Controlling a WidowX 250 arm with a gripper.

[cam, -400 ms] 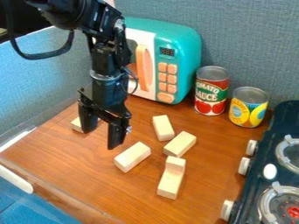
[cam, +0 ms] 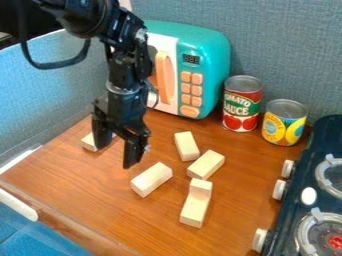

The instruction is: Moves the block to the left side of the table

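Observation:
The black gripper (cam: pixel 117 154) hangs over the left part of the table, its two fingers spread apart with nothing between them. A pale wooden block (cam: pixel 88 142) lies at the far left, partly hidden behind the left finger. Right of the gripper, and apart from it, another block (cam: pixel 151 179) lies at a slant. Farther right are a block (cam: pixel 187 146) toward the back and one (cam: pixel 206 165) just in front of it. Nearer the front, a long wooden piece (cam: pixel 194 209) has a raised end (cam: pixel 200 187) at its back.
A teal toy microwave (cam: pixel 209 55) stands behind the blocks, with a tomato sauce can (cam: pixel 242 104) and a yellow-labelled can (cam: pixel 284 122) to its right. The black stove (cam: pixel 320 180) borders the wooden table (cam: pixel 87 185) on the right. Low walls run along the left and back.
The arm and gripper have barely moved in the view, with the fingers still apart. The blocks have stayed where they were.

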